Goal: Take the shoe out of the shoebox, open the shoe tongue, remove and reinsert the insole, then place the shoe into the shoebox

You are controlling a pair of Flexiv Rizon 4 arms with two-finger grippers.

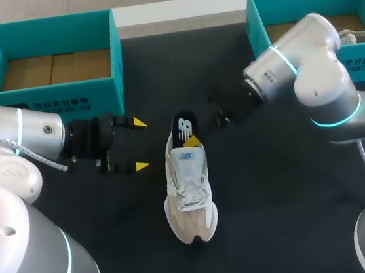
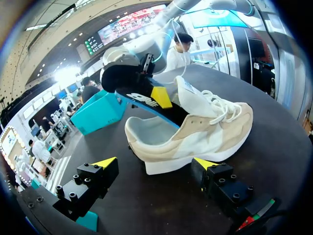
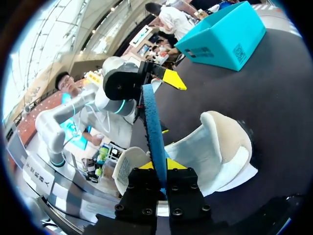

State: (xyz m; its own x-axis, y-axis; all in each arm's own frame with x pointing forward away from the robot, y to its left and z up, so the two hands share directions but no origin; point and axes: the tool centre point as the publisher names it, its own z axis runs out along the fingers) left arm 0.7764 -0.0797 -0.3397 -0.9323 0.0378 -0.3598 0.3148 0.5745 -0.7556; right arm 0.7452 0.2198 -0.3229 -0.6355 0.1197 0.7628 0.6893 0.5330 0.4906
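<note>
A beige and white shoe (image 1: 188,188) lies on the black table, toe toward the front edge. Its dark insole (image 1: 184,124) sticks up out of the heel opening. My right gripper (image 1: 194,140) is shut on the insole at the shoe's collar. The right wrist view shows the insole's blue edge (image 3: 152,122) pinched between the yellow tips of the right gripper (image 3: 160,165), with the shoe (image 3: 220,152) just beyond. My left gripper (image 1: 137,145) stands open to the left of the heel, holding nothing. From the left wrist, the shoe (image 2: 195,137) and insole (image 2: 142,95) lie just ahead of the left gripper (image 2: 155,164).
A teal shoebox (image 1: 105,96) with a cardboard floor stands at the back left. A second teal box (image 1: 260,32) sits at the back right, partly hidden by my right arm, with something pale inside.
</note>
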